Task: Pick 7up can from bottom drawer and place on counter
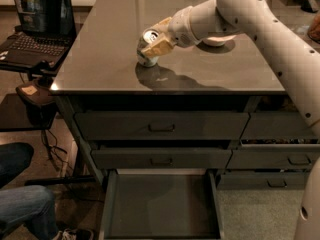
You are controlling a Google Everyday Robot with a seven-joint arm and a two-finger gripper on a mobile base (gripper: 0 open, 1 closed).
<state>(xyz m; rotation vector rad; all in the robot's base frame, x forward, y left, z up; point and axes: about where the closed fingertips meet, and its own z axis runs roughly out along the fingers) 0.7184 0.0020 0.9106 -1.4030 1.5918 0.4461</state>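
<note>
The 7up can [147, 40], silvery with a shiny top, is in my gripper [152, 46] at the front middle of the counter [105, 59]. The cream-coloured fingers [159, 44] are opening around the can's side, and the can's base is at or just above the glossy surface. My white arm reaches in from the upper right. The bottom drawer [161, 204] stands pulled out below, its dark floor bare.
A white bowl [216, 41] on the counter is mostly hidden behind my arm. A laptop [37, 24] sits on a black stand to the left. A person's legs in jeans [22, 204] are at the lower left. Two handled drawers [161, 126] are above the open one.
</note>
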